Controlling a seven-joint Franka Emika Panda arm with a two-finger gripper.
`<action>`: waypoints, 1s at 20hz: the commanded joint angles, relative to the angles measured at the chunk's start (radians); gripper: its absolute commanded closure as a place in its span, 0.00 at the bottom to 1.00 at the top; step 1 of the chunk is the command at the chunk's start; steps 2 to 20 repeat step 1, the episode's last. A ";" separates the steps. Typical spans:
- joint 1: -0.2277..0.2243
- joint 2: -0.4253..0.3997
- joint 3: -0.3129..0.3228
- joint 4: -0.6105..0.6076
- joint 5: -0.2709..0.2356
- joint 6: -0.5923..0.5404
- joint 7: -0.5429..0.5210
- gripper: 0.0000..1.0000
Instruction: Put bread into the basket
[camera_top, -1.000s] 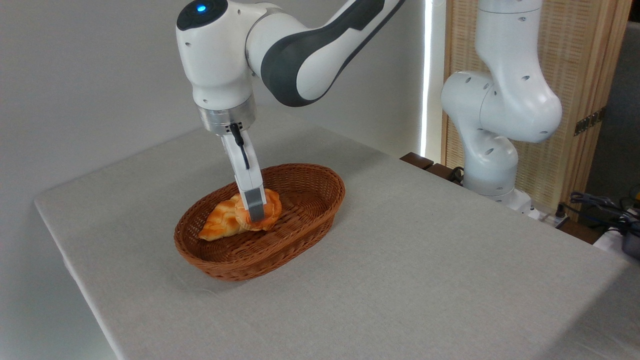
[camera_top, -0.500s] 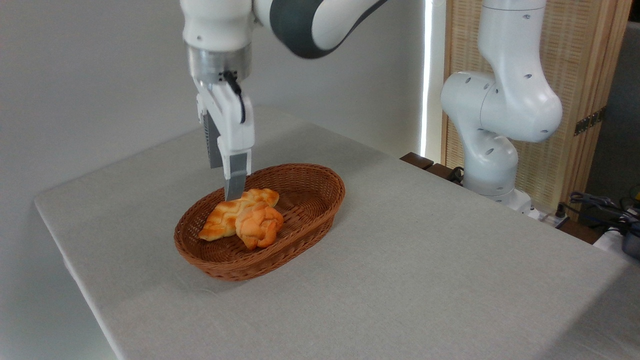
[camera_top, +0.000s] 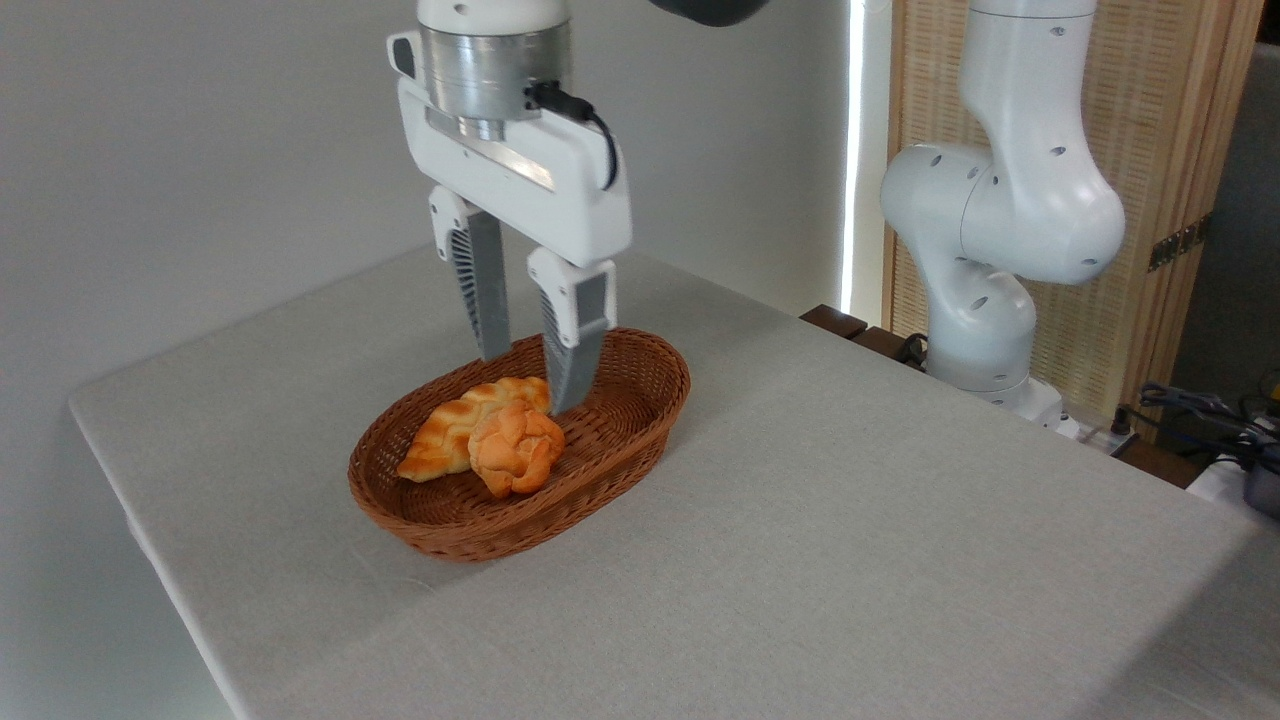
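Note:
The bread (camera_top: 515, 448), a small round knotted orange bun, lies inside the brown wicker basket (camera_top: 640, 420), leaning against a longer braided loaf (camera_top: 455, 428). My gripper (camera_top: 530, 380) hangs just above the basket, behind the bun, and is open with nothing between its grey fingers. One fingertip (camera_top: 566, 392) shows in front of the basket's far wall; neither finger touches the bun.
The basket sits on a grey cloth-covered table (camera_top: 800, 520) whose left and front edges are near. The arm's white base (camera_top: 990, 260) stands at the table's far right, before a slatted wooden screen. Cables lie at the right edge.
The gripper let go of the bun, which now rests in the basket. It rose, turned about its axis and shifted slightly right, its fingers now spread side by side.

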 joint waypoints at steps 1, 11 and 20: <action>-0.009 0.005 0.022 0.020 0.004 -0.051 -0.019 0.00; -0.009 0.005 0.022 0.020 0.004 -0.051 -0.019 0.00; -0.009 0.005 0.022 0.020 0.004 -0.051 -0.019 0.00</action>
